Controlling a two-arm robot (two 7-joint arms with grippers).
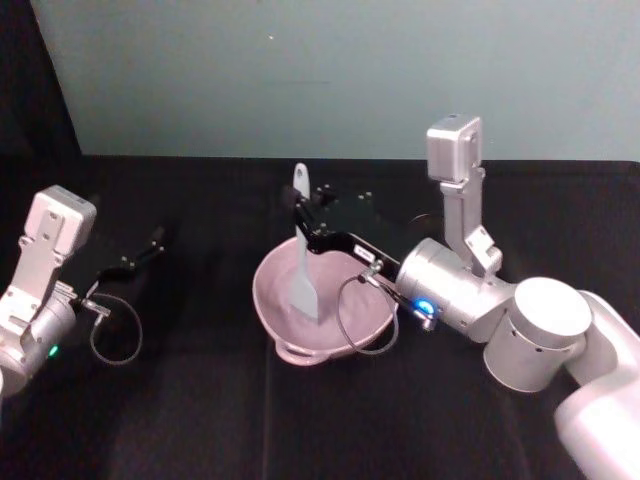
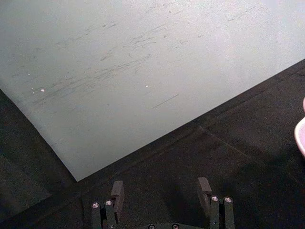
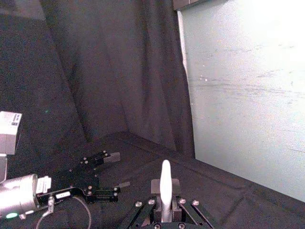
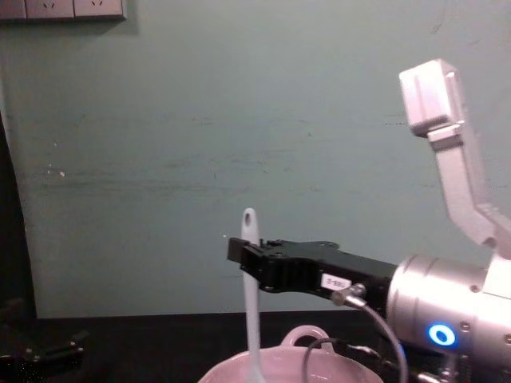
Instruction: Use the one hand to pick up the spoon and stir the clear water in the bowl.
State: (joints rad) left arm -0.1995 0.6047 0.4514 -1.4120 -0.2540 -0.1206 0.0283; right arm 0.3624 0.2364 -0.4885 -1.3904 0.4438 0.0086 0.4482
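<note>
No text, number or brand can be read anywhere. A small white label (image 4: 335,281) is carried on the side of the right gripper (image 4: 246,257), right of the scene's middle, but its print cannot be made out. A second white label (image 3: 62,195) on the left gripper (image 3: 115,174), at the left, is likewise unreadable.

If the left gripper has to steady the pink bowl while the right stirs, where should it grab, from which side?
Probably the small loop handle on the bowl's near rim, coming from the robot's side, slightly left. It juts from the smooth rounded wall, and the right gripper, shut on the spoon, reaches over the far-right rim. The left gripper is open at the left.
</note>
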